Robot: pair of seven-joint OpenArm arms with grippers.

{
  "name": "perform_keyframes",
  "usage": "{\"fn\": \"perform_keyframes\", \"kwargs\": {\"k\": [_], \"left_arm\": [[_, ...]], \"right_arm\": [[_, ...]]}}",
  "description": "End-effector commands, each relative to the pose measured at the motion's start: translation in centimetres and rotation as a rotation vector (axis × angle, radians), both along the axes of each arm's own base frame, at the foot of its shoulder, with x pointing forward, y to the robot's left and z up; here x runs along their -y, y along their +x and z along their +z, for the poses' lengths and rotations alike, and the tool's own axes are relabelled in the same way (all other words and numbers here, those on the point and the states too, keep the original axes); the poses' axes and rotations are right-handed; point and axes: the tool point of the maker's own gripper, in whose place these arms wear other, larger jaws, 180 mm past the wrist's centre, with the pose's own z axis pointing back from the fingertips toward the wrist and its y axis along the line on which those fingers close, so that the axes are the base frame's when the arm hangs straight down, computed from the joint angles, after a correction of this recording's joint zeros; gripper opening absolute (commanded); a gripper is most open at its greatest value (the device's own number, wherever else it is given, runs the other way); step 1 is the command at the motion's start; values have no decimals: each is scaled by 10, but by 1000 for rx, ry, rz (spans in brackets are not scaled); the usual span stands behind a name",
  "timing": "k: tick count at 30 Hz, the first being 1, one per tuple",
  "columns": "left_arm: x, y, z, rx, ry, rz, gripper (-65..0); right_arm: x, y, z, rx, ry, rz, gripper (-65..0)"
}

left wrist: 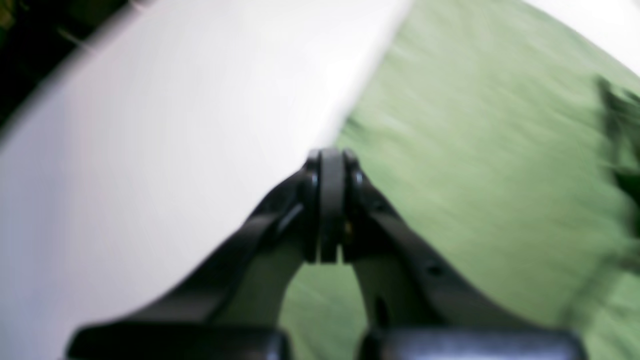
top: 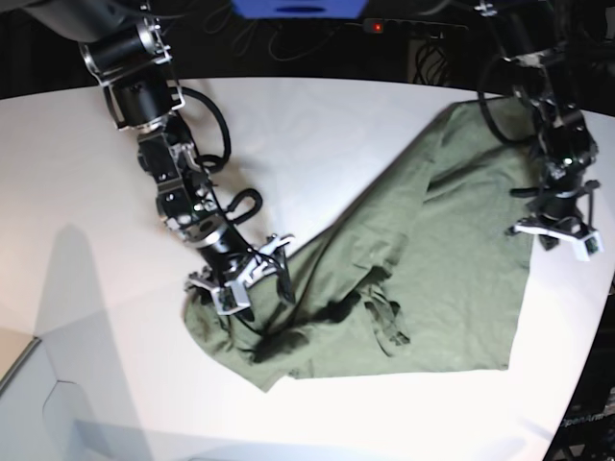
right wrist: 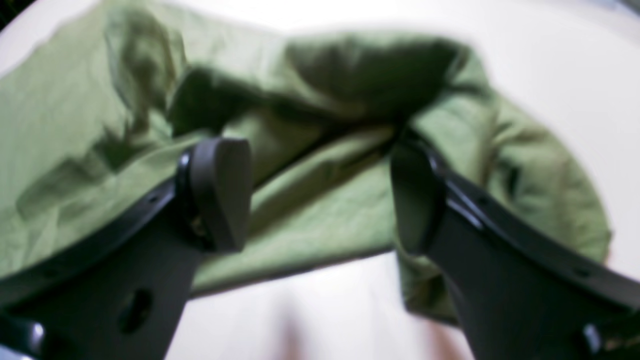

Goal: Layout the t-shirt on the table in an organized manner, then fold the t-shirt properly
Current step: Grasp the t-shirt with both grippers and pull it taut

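The olive-green t-shirt (top: 442,250) lies spread but wrinkled on the white table (top: 317,134), with a bunched part at its near left and a crumpled patch (top: 382,317) in the middle. My right gripper (top: 252,288) stands open over that bunch. In the right wrist view its fingers (right wrist: 220,190) straddle a raised fold of the t-shirt (right wrist: 75,125). My left gripper (top: 562,235) is shut at the shirt's right edge. The blurred left wrist view shows it (left wrist: 331,160) shut over the line where t-shirt (left wrist: 475,150) meets table (left wrist: 175,125), with no cloth visible between the pads.
Dark cables and a blue object (top: 298,8) sit behind the table's far edge. The table's curved edge (top: 577,384) runs close to the shirt's right side. Bare white tabletop (right wrist: 575,75) lies left of and beyond the shirt.
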Motion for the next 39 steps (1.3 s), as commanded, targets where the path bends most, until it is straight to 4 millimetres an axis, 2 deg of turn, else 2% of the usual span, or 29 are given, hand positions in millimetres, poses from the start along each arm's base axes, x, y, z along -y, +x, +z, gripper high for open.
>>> {"fn": "perform_keyframes", "kwargs": {"k": [1,2,4,7,11,13,16,20,23,27,30,33,37,39], "left_arm": [[14,14,22,65,-10,-25,-648],[33,19,22,62,-42,-51,-648],[75,26,17,43,-95,-124,-648],[125,24,3,10,-130,-231,-648],[175,9,-29,-83,-157,-357,-648],[183,1,-45,-117,-154,-381,-648],[169,-14,-72,-166,-124,-370,-648],[143,-35,-100,-231,-78,-352,-648],[126,-49,-113,-275,-48,-343,-648],[106,-59,-116,-300,-13,-339,-648],[92,-69,-112,-312,26,-347,-648],[81,-75,-104,-312,66,-361,-648],[75,-79,-94,-299,97,-378,-648],[73,-78,-89,-292,110,-383,-648]], "right_arm": [[-1,5,20,59,27,3,-214],[1,5,20,54,22,0,-214],[19,8,17,29,3,-38,-214],[42,12,21,18,8,-101,-214],[77,16,25,20,3,-177,-214],[84,17,27,24,1,-191,-214],[99,13,21,14,-14,-213,-214],[97,12,25,25,-14,-208,-214],[93,8,25,19,-12,-202,-214],[78,9,35,28,6,-182,-214],[59,8,42,24,32,-164,-214],[25,3,41,3,54,-107,-214],[-17,-5,39,-13,89,-36,-214],[-45,-13,39,-20,101,19,-213]]}}
